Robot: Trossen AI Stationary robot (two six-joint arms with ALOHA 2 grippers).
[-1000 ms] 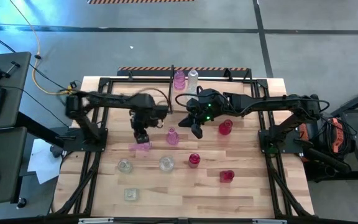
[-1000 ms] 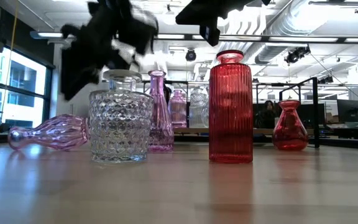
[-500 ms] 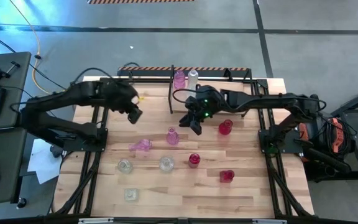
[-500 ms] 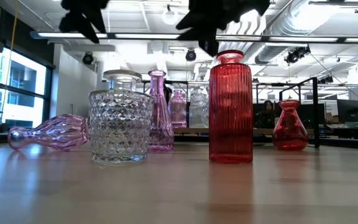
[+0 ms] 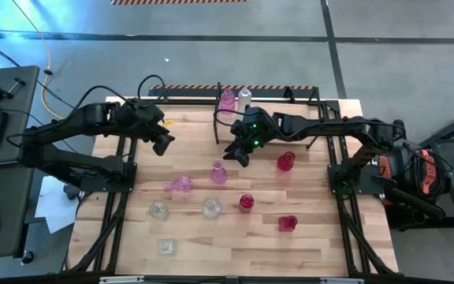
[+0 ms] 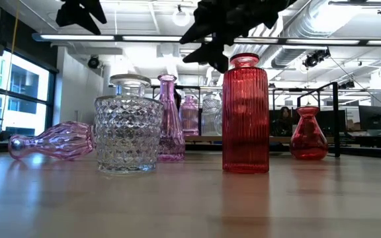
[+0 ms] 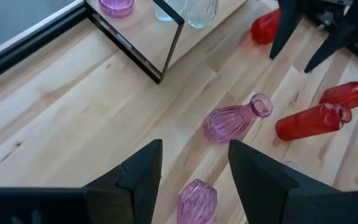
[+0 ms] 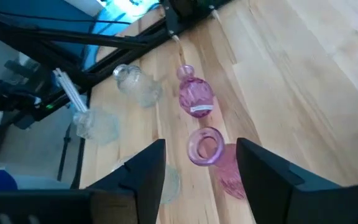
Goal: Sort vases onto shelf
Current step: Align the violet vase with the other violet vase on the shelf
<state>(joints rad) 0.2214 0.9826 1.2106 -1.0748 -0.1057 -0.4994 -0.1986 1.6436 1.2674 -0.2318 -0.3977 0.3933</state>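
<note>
The shelf (image 5: 268,101) stands at the table's far edge, with a pink vase (image 5: 227,100) and a clear vase (image 5: 244,97) on it. An upright pink vase (image 5: 218,173) stands mid-table, and another pink vase (image 5: 178,184) lies on its side to its left. My right gripper (image 5: 235,154) hangs open, high above and just far-right of the upright one; its mouth (image 8: 205,146) shows between the fingers, untouched. My left gripper (image 5: 162,142) hangs open toward the far left, holding nothing.
Red vases stand at the right (image 5: 285,161), middle (image 5: 246,203) and near right (image 5: 288,222). Clear vases stand nearer the front (image 5: 158,211), (image 5: 210,207), (image 5: 165,246). The black arm frames run along both table sides.
My left gripper has risen from over the lying pink vase and drawn back toward the table's far left; that vase lies where it was. My right gripper has opened and drifted slightly left, staying high above the upright pink vase.
</note>
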